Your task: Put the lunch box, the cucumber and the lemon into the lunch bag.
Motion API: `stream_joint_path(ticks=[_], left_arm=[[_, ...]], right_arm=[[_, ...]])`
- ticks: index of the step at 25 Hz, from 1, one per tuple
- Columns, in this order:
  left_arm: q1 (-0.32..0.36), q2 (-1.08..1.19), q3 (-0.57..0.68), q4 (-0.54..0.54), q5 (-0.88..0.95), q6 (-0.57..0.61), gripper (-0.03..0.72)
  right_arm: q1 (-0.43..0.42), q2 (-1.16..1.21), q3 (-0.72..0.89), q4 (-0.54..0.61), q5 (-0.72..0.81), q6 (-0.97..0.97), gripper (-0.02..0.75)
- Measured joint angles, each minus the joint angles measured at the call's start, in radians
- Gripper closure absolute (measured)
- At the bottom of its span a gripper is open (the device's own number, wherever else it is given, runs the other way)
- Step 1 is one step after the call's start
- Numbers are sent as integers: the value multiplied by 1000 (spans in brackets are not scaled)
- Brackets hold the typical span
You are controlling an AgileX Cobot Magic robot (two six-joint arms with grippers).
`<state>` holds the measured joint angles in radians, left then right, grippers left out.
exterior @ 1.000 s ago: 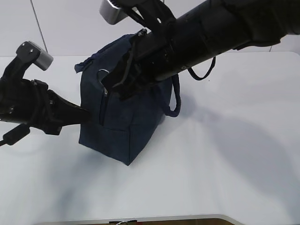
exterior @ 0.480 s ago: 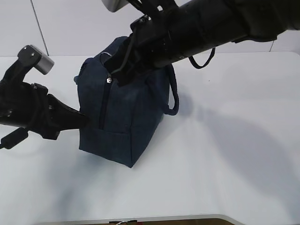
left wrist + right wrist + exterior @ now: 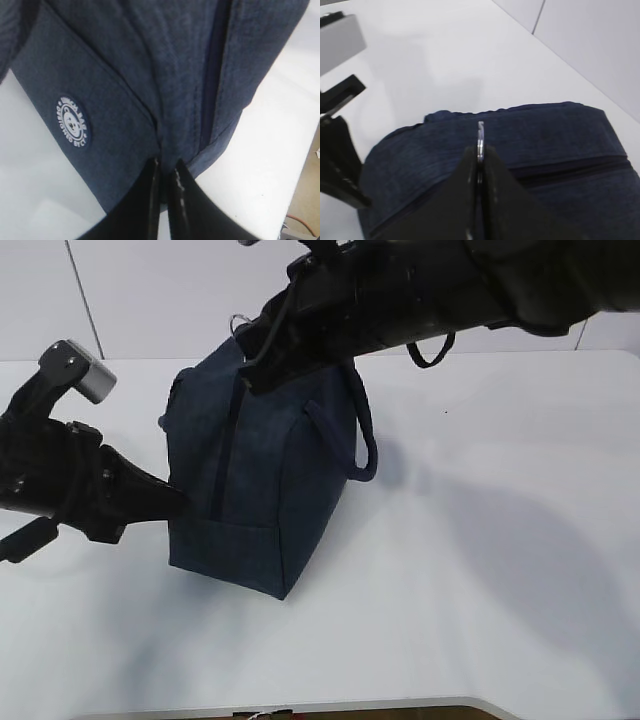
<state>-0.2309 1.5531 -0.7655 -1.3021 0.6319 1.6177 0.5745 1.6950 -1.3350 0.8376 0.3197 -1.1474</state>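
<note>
The dark navy lunch bag [image 3: 265,470] stands on the white table with its zipper running up the near end. My left gripper [image 3: 178,497] is shut on the fabric at the bag's lower left corner; the left wrist view shows its fingers [image 3: 165,172] pinching a fold of the lunch bag [image 3: 150,65]. My right gripper [image 3: 250,350] is shut on the metal ring pull [image 3: 480,137] at the top of the lunch bag [image 3: 530,150]. The ring pull [image 3: 240,323] shows just above the bag. The lunch box, cucumber and lemon are out of view.
A loop handle [image 3: 362,435] hangs down the bag's right side. A round white logo patch [image 3: 74,122] sits on the bag's side pocket. The white table [image 3: 480,540] spreads to the right and front.
My right gripper has moved up and back along the bag with the ring pull, from the end face to the top. The zipper line now looks closed. The left gripper stays put.
</note>
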Motion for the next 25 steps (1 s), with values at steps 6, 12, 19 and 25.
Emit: stream_joint_path(ticks=[6,12,19,25], left_arm=[[0,0,0,13,0,-13,700],[0,0,4,13,0,-14,701],[0,0,4,14,2,-15,701],[0,0,4,14,2,-36,699]], right_arm=[[2,33,0,0,-86,0,733],[2,35,-10,3,-143,0,733],[-8,78,-58,6,-153,0,733],[-39,84,-72,62,-111,0,733]])
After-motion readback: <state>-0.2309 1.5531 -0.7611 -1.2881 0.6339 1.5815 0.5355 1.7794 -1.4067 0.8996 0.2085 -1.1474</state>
